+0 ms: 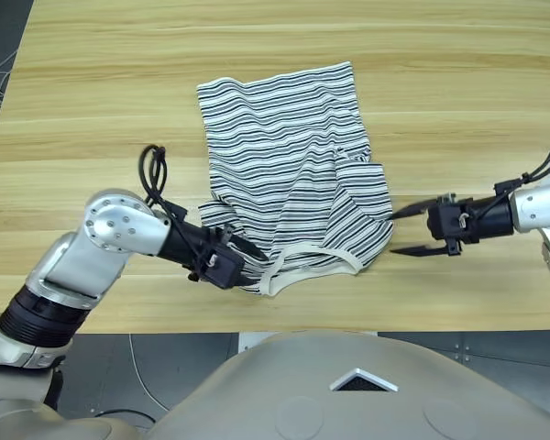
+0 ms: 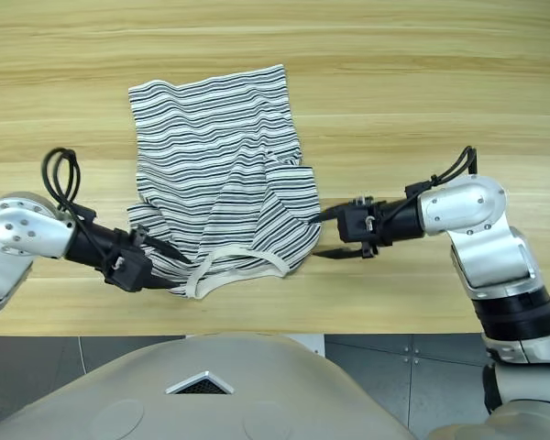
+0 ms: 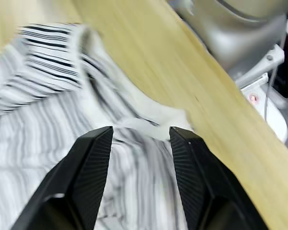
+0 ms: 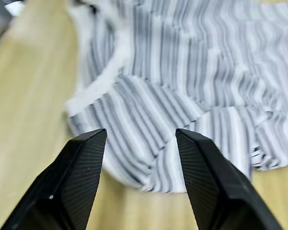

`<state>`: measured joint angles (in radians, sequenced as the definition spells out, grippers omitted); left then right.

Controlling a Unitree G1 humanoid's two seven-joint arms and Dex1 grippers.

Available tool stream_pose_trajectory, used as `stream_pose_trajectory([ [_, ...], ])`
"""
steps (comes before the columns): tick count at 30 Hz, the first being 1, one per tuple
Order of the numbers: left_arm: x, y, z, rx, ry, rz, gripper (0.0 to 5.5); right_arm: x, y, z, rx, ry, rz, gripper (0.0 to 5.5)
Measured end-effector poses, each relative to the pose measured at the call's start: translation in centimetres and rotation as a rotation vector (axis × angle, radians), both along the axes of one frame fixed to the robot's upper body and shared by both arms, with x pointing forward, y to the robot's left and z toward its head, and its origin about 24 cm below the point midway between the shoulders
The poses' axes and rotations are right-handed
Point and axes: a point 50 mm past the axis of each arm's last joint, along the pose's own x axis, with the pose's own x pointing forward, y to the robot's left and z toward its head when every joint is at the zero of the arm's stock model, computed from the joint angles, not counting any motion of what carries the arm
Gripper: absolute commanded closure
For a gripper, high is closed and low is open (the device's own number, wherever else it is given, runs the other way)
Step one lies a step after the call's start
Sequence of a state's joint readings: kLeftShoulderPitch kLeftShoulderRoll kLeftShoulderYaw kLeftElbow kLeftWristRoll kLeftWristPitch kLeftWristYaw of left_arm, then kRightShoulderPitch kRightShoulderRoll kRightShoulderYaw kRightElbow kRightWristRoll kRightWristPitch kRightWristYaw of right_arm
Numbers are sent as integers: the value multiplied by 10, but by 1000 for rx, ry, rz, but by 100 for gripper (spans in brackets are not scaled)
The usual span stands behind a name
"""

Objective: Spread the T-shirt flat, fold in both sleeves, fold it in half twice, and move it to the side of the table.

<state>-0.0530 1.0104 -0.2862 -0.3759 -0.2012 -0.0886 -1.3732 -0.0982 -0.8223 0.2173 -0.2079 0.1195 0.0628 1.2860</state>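
The T-shirt (image 1: 293,156) is seen crumpled in the middle of the frame on the surface (image 1: 477,110). Its long axis runs from the hem at upper centre down to the collar (image 1: 316,268) at lower centre, close to the surface's lower edge. No sleeve is seen laid out flat. The left jaws are set apart at the lower left of the shirt, over the fabric just beside the collar; cloth is seen between them but is not pinched. The right jaws are also apart at the lower right, pointed at the shirt's edge and just short of it. The left side is judged nearer to a grip, and spreading is judged to call for the two lower corners being drawn apart across the long axis
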Motion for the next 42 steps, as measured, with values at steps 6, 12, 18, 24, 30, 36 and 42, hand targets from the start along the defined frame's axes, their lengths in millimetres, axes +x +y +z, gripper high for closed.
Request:
stream_pose_trajectory([
  [6, 28, 34, 2, 28, 10, 177, 333, 13, 6, -12, 50, -44, -77, 286],
  [12, 43, 62, -43, 173, -12, 280, 333, 24, 15, -31, 57, -66, -132, 286],
  [18, 54, 60, -71, 141, -45, 294, 333, 34, 15, -51, 28, -61, -174, 286],
  [24, 62, 53, -77, 117, -86, 292, 333, 50, 6, -64, -58, -115, -233, 286],
  [30, 56, 78, -72, 185, -98, 346, 333, 19, -50, -53, -148, 0, -231, 286],
  [36, 47, 94, -68, 238, -97, 384, 333, -21, -74, -50, -137, 200, -230, 286],
  [42, 40, 93, -64, 250, -60, 396, 333, 0, -62, -46, -19, 67, -364, 286],
])
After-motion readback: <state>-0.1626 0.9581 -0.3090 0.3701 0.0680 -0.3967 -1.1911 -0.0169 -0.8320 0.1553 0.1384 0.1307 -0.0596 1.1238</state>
